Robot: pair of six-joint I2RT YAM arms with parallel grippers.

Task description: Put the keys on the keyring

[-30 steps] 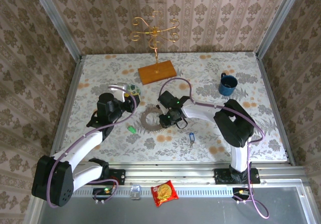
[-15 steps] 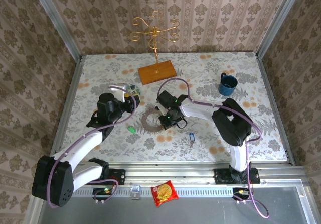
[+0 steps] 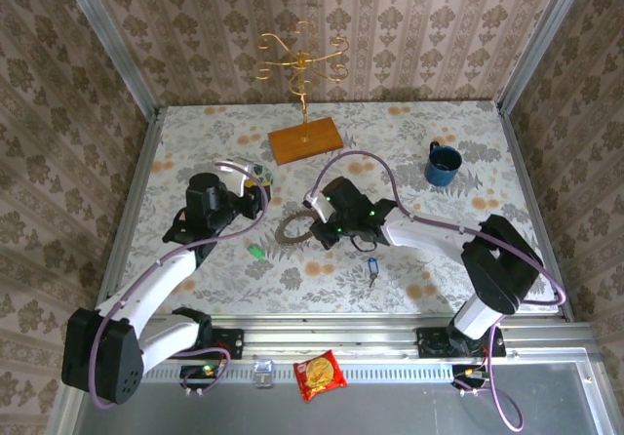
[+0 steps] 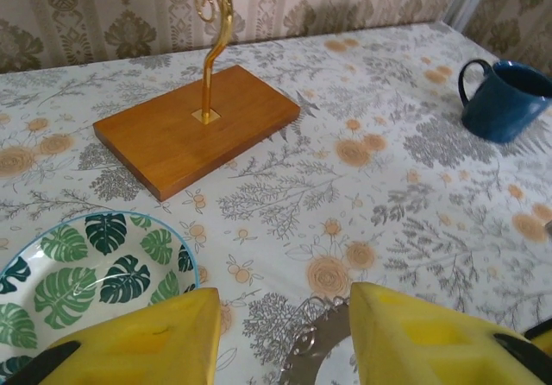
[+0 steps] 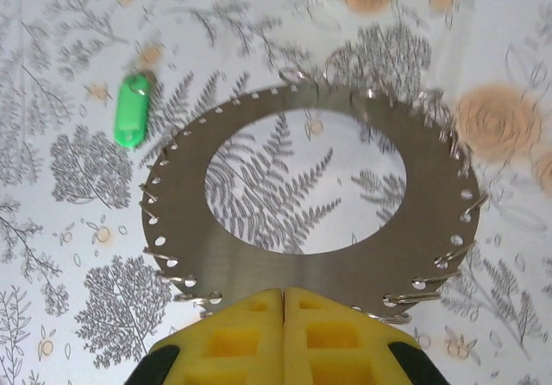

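At frame centre, ring: the grey metal ring [image 5: 250, 273] takes up the middle of the right wrist view. In the top view it sits mid-table between the two grippers and looks foreshortened, so it is probably tipped up on one edge (my reading).
Right gripper: the right gripper [image 5: 283, 303] is at bottom centre of its wrist view, with its yellow pads pressed together over the ring's near rim. It looks clamped on that rim.
Left gripper: the left gripper [image 4: 285, 316] is at the lower edge of its view, fingers apart with nothing between them. The ring's edge shows in the gap, and a bowl [image 4: 86, 268] sits at lower left.
Green key: the green key [image 5: 131, 122] lies flat on the table [image 5: 69, 230] at upper left of the right wrist view, near the ring but apart from it.
Blue key: the blue key [image 3: 371, 269] is lower right of the ring in the top view, well apart and untouched.
Ring handling: it is a thin, stiff, smooth plate, likely light but slippery. The rim is the only hold. Small holes and wire loops line it, so grip between the loops (they look easy to bend).
Key handling: the keys are tiny and light, and likely to skid when nudged. The plastic head is the widest and least slick part, so pinch there and leave the metal end free. The hanging hole is too small to make out.
Stage: neither key is on the ring yet.
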